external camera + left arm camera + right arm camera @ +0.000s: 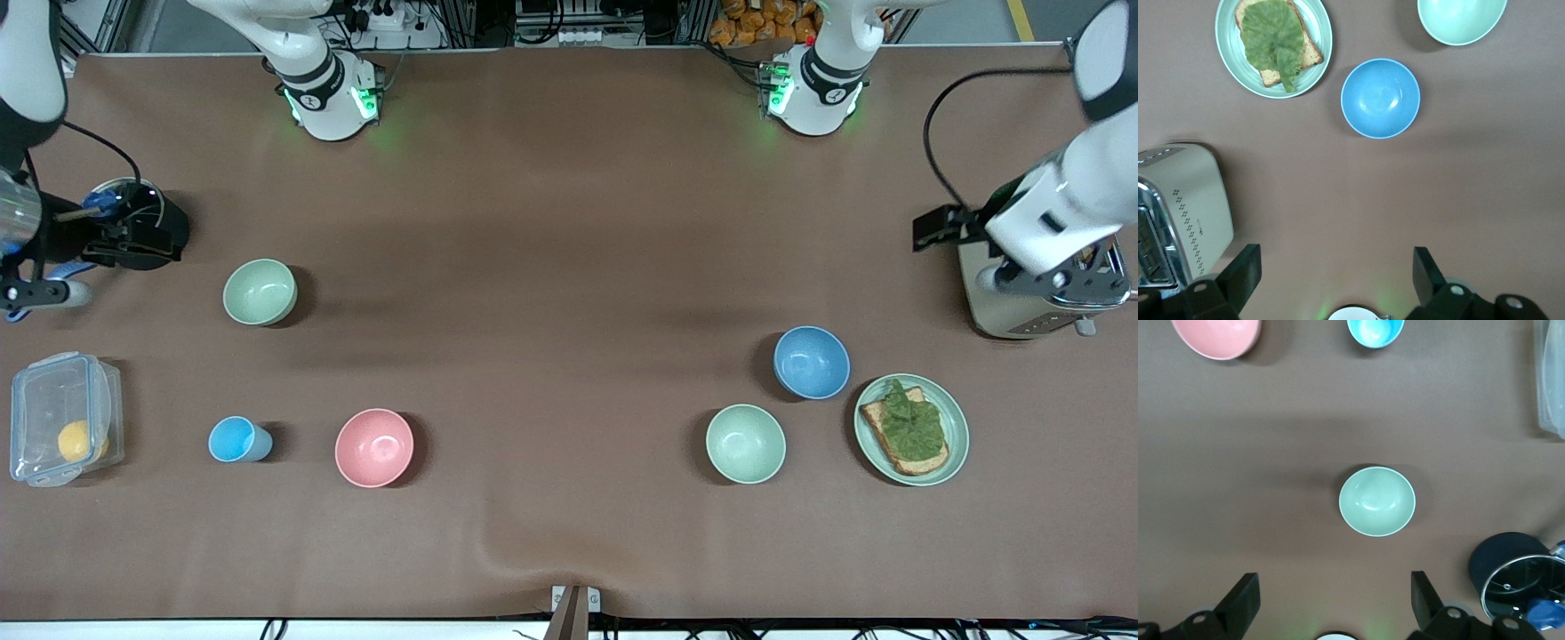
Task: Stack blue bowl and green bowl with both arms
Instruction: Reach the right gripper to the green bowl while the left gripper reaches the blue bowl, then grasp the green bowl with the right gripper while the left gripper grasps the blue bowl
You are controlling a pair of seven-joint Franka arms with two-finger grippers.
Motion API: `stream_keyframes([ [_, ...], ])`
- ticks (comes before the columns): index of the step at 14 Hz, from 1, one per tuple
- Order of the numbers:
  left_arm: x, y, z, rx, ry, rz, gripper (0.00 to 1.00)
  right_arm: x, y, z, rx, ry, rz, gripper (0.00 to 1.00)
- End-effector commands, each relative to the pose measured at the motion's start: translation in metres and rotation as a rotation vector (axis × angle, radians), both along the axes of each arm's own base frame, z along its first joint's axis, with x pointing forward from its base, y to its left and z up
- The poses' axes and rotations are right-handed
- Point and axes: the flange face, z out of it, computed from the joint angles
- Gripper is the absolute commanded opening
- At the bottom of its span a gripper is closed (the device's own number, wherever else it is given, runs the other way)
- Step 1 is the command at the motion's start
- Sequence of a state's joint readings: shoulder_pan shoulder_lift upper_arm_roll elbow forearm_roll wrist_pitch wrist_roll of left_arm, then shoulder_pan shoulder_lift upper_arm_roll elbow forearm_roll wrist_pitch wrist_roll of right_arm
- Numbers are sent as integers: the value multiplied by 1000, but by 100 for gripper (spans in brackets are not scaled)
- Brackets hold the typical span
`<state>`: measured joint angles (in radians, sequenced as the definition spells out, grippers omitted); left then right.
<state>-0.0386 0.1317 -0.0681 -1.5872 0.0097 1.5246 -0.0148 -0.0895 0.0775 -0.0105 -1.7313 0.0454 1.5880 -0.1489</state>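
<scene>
The blue bowl (811, 362) stands upright toward the left arm's end of the table and shows in the left wrist view (1380, 98). One green bowl (745, 443) stands beside it, nearer the front camera, and is cut off in the left wrist view (1461, 19). A second green bowl (259, 292) stands toward the right arm's end and shows in the right wrist view (1377, 501). My left gripper (1056, 281) is up over the toaster, open and empty (1335, 273). My right gripper (27, 293) is up beside the black pot, open and empty (1335, 600).
A green plate (953, 404) with toast and lettuce lies beside the blue bowl. A toaster (1005, 311) stands under my left hand. A pink bowl (374, 447), a light-blue cup (236, 439), a clear box (60, 418) and a black pot (142, 222) are at the right arm's end.
</scene>
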Motion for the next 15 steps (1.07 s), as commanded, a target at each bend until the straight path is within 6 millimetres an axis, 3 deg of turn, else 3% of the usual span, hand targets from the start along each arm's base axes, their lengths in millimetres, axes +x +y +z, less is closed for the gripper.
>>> stream_keyframes([
  [1, 23, 14, -46, -4, 31, 7, 100, -28, 2, -34, -1, -31, -17, 100],
  [4, 45, 17, -108, -7, 77, 12, 100, -41, -5, -77, -1, -58, -39, 100],
  [8, 59, 12, -174, -4, 106, 18, 100, -59, -20, -129, -5, -117, -11, 100],
  [11, 47, 12, -196, -11, 35, 27, 100, -78, -37, -170, -10, -165, 27, 100],
  [15, 15, 16, -234, -14, -71, 23, 100, -94, -45, -207, -24, -207, 32, 100],
])
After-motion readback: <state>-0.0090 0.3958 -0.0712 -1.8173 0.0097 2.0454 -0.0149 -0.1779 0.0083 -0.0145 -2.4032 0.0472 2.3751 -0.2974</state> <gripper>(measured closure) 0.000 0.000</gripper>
